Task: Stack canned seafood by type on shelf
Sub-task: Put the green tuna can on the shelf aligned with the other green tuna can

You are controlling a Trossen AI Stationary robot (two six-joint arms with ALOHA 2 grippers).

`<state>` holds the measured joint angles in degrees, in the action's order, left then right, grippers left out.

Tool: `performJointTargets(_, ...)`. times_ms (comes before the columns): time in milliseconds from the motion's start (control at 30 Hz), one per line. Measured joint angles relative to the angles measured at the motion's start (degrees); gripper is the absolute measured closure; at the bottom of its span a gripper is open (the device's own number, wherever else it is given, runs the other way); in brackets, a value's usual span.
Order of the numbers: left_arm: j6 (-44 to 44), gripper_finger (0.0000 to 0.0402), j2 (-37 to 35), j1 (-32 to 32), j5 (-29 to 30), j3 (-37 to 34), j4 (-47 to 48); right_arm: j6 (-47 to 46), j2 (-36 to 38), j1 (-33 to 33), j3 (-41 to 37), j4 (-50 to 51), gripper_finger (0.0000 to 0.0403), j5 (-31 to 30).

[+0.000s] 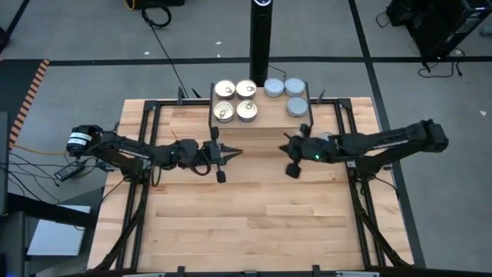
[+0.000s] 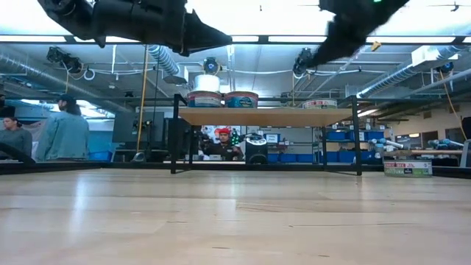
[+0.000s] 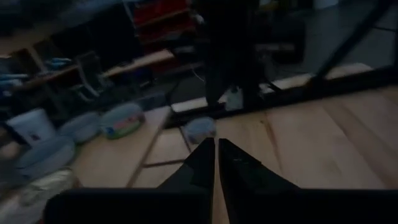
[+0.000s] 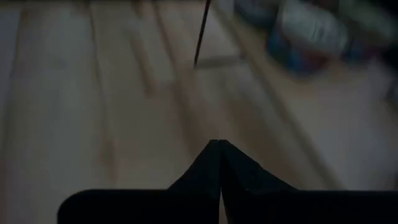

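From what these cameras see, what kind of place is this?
Probably a robotics lab or workshop. The low view shows exposed ceiling ducts, blue storage bins on racks, and people behind the table. From above, cables lie on a grey floor.

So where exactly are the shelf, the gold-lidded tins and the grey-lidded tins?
shelf (image 1: 273,115), high view, bare wood top.
gold-lidded tins (image 1: 235,101), high view, middle of the group of four.
grey-lidded tins (image 1: 295,86), high view, one tin's lid.
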<state>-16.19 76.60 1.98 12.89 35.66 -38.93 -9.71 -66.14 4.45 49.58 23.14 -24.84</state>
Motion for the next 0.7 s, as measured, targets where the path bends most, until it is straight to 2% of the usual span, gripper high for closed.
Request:
performJointTargets(200, 0.33, 0.0376, 0.02, 0.02, -1.66, -0.02, 2.29, -17.37, 2.24, 3.10, 0.00, 18.57, 0.0383, -0.15)
performJointTargets(400, -0.25, 0.0376, 0.02, 0.02, -1.66, -0.02, 3.71, -27.80, 0.56, 0.86, 0.00, 34.11, 0.0368, 0.71)
performJointTargets(567, -2.66, 0.0376, 1.32, -0.07, -1.64, -0.02, -0.05, -30.79, -1.28, -3.10, -0.07, 39.27, 0.0348, 3.16)
performJointTargets(700, -5.93, 0.0376, 2.13, -0.11, -1.48, -0.02, -2.03, -27.94, -3.61, -6.64, -0.07, 40.24, 0.0323, 5.44)
